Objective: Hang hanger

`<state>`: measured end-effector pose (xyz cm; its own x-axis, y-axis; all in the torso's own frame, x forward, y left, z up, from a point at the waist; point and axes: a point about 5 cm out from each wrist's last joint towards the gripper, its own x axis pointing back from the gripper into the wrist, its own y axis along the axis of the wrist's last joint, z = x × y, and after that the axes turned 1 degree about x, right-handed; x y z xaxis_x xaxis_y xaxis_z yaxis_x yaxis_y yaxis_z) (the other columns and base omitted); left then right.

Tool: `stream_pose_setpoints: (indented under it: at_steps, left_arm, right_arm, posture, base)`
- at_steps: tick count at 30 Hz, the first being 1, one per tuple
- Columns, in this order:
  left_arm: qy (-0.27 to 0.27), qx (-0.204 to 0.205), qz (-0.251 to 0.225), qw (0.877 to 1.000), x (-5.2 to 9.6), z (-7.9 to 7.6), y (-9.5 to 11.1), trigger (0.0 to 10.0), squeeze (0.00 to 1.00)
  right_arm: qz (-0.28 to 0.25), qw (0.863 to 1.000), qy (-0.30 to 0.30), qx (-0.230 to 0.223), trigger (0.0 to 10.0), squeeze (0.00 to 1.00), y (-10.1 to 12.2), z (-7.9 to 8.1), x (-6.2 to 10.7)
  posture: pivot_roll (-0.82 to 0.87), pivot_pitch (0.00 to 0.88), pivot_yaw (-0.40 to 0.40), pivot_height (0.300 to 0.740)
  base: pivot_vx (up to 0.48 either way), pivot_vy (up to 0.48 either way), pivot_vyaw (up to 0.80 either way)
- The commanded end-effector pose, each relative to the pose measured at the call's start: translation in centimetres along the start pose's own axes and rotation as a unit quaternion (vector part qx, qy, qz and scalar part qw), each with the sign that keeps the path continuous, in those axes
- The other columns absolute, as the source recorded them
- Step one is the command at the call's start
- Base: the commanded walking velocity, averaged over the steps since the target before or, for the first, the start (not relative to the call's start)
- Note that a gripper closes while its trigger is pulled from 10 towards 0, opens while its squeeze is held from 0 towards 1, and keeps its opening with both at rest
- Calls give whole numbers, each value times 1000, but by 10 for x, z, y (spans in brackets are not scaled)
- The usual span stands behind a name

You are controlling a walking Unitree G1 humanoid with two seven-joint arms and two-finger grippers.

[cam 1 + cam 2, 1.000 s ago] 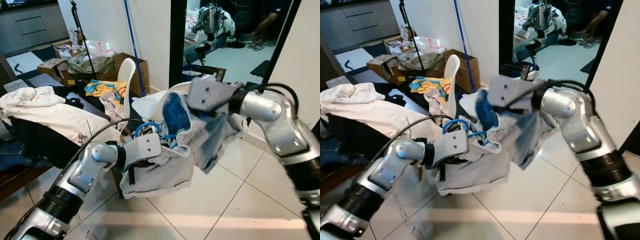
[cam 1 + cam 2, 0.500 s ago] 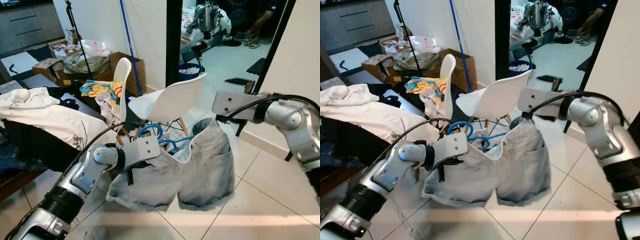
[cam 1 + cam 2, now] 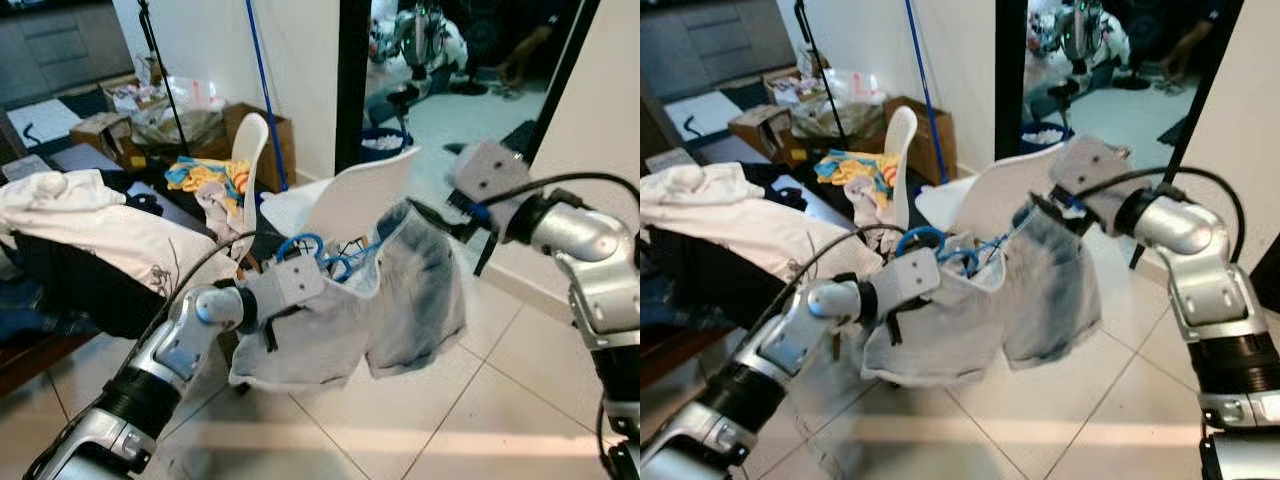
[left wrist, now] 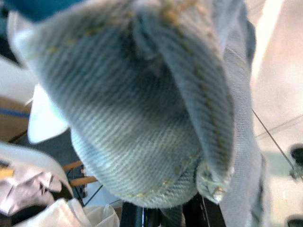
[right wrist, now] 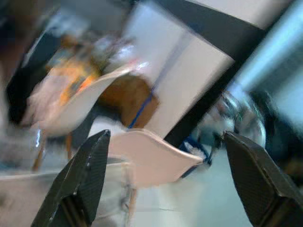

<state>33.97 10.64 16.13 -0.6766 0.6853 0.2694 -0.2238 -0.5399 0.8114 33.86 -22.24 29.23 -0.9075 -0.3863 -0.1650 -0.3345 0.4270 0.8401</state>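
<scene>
Left end effector is at the waistband of the shorts — fingers closed on the denim. The blue hanger sits in the waistband just above it. Right end effector — fingers spread wide, nothing between them — is beside the raised right corner of the shorts. Since 0.5 s ago the shorts have bunched and twisted; previously they hung flat. White chair stands behind the shorts.

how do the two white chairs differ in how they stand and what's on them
The near white chair stands just behind the denim shorts, its seat and back bare as far as shown; the far white chair stands further back by the cardboard box, with colourful clothes heaped on it. The near one looks larger in view. Both have white moulded shells.
</scene>
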Motion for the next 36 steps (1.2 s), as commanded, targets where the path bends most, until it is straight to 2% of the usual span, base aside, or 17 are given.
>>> stream_pose_setpoints:
  at_steps: [1,2,4,5,6,8,9,11,13,15,17,18,20,23,29,32,36]
  left_arm:
    - [40,64,-51,996,4,6,1,10000,0]
    - [39,81,-63,994,5,4,1,10000,0]
    - [38,91,-71,993,6,3,1,10000,0]
    - [13,103,-96,990,9,-4,4,10000,0]
    - [13,103,-96,990,9,-4,4,10000,0]
    - [-36,114,-136,983,16,-16,9,10000,0]
    - [-36,114,-136,983,16,-16,9,10000,0]
    - [-85,96,-153,980,23,-21,12,10000,0]
    - [-136,50,-151,978,31,-24,11,10000,0]
    - [-154,33,-146,977,34,-24,9,10000,0]
    - [-181,4,-140,974,43,-12,10,10000,0]
    - [-181,4,-140,974,43,-12,10,10000,0]
    - [-205,-22,-137,969,51,-2,13,10000,0]
    - [-234,-47,-139,961,58,5,20,10000,0]
    - [-269,-90,-139,949,62,12,29,10000,0]
    - [-277,-104,-148,944,57,14,35,10000,0]
    - [-281,-109,-157,941,54,17,39,10000,0]
  right_arm:
    - [47,988,-60,-134,10000,0,-29,1,9]
    - [59,983,-67,-163,10000,0,-37,5,12]
    - [66,979,-72,-180,10000,0,-41,7,14]
    - [77,974,-86,-197,10000,0,-52,11,21]
    - [77,974,-86,-197,10000,0,-52,11,21]
    - [101,962,-124,-223,10000,0,-70,14,38]
    - [101,962,-124,-223,10000,0,-70,14,38]
    - [99,965,-108,-216,10000,0,-70,14,44]
    - [60,978,-45,-194,10000,0,-54,14,47]
    - [40,981,-16,-188,10000,0,-44,14,49]
    - [-5,983,41,-181,10000,0,-20,-9,59]
    - [-5,983,41,-181,10000,0,-20,-9,59]
    - [-36,979,124,-158,10000,0,-1,-21,72]
    - [-44,967,208,-138,10000,0,12,-28,87]
    - [-54,954,241,-167,10000,0,27,-38,92]
    - [-45,943,272,-187,10000,0,20,-23,96]
    - [-33,938,285,-196,10000,0,13,-14,101]
  posture:
    - [-32,50,18,740]
    - [-32,50,18,740]
    - [-32,50,18,740]
    - [-42,53,19,740]
    - [-42,53,19,740]
    - [-43,53,19,740]
    - [-43,53,19,740]
    - [-54,53,24,740]
    - [-54,49,22,740]
    - [-54,49,22,740]
    - [-53,41,18,740]
    - [-53,41,18,740]
    - [-52,37,14,740]
    - [-52,35,10,740]
    - [-56,30,12,740]
    - [-60,31,25,740]
    - [-63,32,29,740]
  base:
    - [0,0,-750]
    - [0,0,-750]
    - [0,0,-750]
    - [0,0,-800]
    - [0,0,-800]
    - [0,0,-800]
    - [0,0,-800]
    - [0,0,-800]
    - [0,0,-800]
    - [0,0,-800]
    - [0,0,0]
    - [0,0,0]
    - [0,0,0]
    - [0,0,0]
    - [0,0,-369]
    - [0,0,-775]
    - [0,0,-775]
